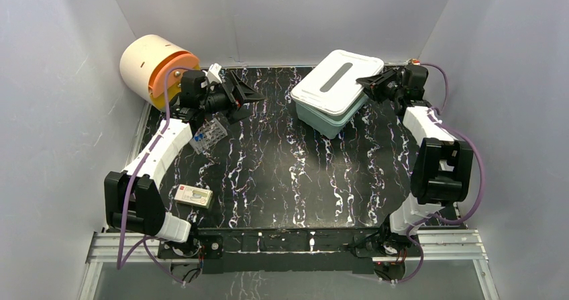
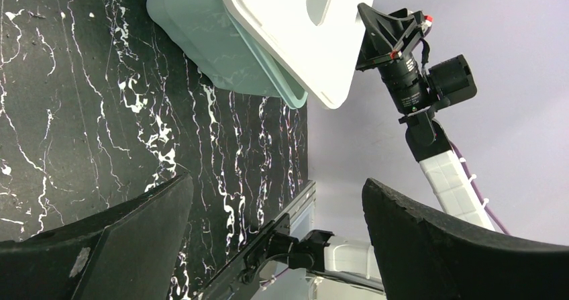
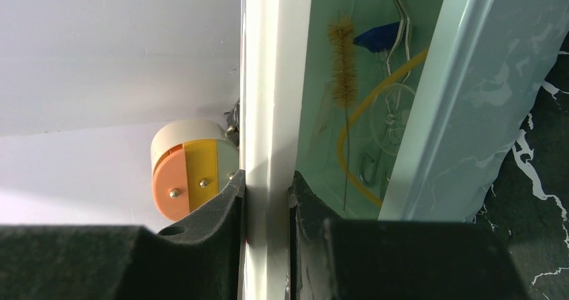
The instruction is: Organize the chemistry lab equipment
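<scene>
My right gripper (image 1: 366, 82) (image 3: 268, 187) is shut on the edge of the flat white lid (image 1: 339, 78) (image 3: 268, 98), holding it tilted over the teal tub (image 1: 329, 117) (image 3: 429, 112). Inside the tub lie a brush (image 3: 345, 65), a yellow-tan rubber tube (image 3: 353, 135), metal tongs with a blue part (image 3: 392, 35) and a clear glass funnel (image 3: 392, 112). My left gripper (image 1: 245, 95) (image 2: 276, 182) hangs open and empty at the back left, above the table. A clear rack (image 1: 209, 133) lies just beneath the left arm. A white packet (image 1: 194, 196) rests near the front left.
A cream and orange cylinder (image 1: 158, 68) (image 3: 191, 176) lies on its side at the back left corner. Grey walls close in the black marbled table (image 1: 288, 172) on three sides. The left wrist view shows the tub (image 2: 201, 38), the lid (image 2: 295, 38) and the right arm (image 2: 423, 85).
</scene>
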{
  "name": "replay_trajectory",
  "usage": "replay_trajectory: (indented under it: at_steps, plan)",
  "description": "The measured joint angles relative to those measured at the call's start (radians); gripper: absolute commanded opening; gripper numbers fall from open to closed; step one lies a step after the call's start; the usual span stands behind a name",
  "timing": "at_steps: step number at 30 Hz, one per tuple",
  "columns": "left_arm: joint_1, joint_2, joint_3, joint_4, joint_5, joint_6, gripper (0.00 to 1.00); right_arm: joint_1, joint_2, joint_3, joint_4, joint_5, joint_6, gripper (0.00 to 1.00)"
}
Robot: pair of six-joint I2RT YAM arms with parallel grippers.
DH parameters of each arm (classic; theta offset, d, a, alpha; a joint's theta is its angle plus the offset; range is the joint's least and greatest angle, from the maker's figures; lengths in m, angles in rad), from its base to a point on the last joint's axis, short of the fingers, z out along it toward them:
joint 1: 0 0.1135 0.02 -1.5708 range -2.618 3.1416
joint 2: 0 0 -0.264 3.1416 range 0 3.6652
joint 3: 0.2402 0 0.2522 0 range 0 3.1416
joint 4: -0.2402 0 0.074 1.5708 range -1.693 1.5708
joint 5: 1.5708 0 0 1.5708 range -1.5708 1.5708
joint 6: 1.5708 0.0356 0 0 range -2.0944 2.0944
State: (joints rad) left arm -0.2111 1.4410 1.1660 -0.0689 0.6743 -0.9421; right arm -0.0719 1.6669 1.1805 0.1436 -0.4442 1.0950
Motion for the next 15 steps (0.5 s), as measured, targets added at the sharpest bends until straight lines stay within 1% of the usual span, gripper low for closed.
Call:
replay_trajectory:
  at_steps: [5,9,11,15]
  plan:
    - [0.0,0.0,0.0,0.0,0.005,0.0,0.96,-0.003,-0.013,-0.014,0.006,0.009,0.0,0.32]
    - [0.0,0.0,0.0,0.0,0.007,0.0,0.96,-0.004,-0.022,-0.014,-0.016,0.036,-0.005,0.4]
    - [0.0,0.0,0.0,0.0,0.007,0.0,0.96,-0.005,-0.028,-0.014,-0.042,0.056,-0.019,0.43]
    - [0.0,0.0,0.0,0.0,0.007,0.0,0.96,-0.007,-0.038,-0.014,-0.111,0.109,-0.042,0.45]
